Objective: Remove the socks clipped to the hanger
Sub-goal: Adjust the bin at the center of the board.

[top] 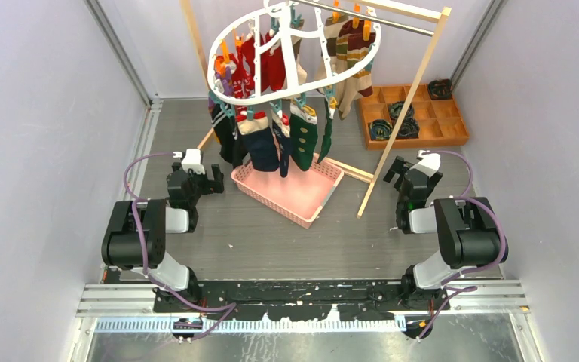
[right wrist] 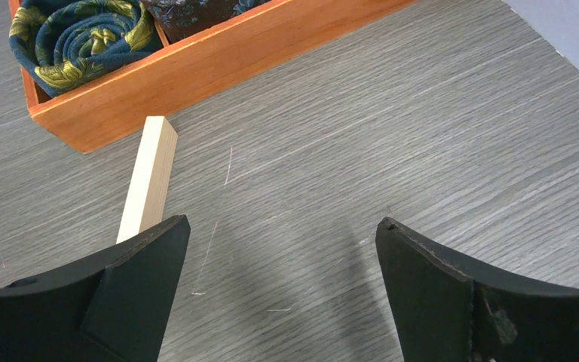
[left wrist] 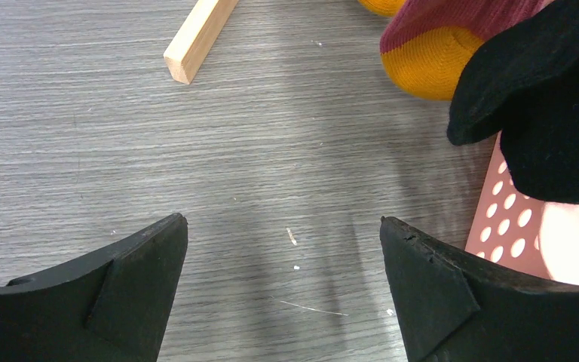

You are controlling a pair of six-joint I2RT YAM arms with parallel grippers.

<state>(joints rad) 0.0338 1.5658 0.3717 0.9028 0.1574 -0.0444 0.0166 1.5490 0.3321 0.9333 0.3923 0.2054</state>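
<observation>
While both arms sit low on the grey bench [top: 271, 241], the hanger [top: 212, 68] hangs high over its far middle inside the wooden rack [top: 403, 113]. The point where its hook catches lies beyond the top edge of the overhead view. The socks [top: 304, 136] are clipped all round it and overlap so thickly that their number cannot be told. Many clips are visible above the fabric. The lowest socks hang over the pink basket [top: 301, 192], but whether any touches it is unclear. The left end effector [top: 196, 179] is released, jaws spread wide and holding nothing, just left of the basket. In its wrist view a maroon sock with a mustard toe [left wrist: 430, 68] and a black sock [left wrist: 550, 98] are cut off by the frame, the black one covering part of the basket's perforated wall. The right end effector [top: 411, 177] is likewise released and empty, beside the rack's right leg. Its wrist view catches only a corner of the wooden tray [right wrist: 219, 68], holding a rolled blue-and-yellow fabric [right wrist: 83, 34] only partly in frame.
</observation>
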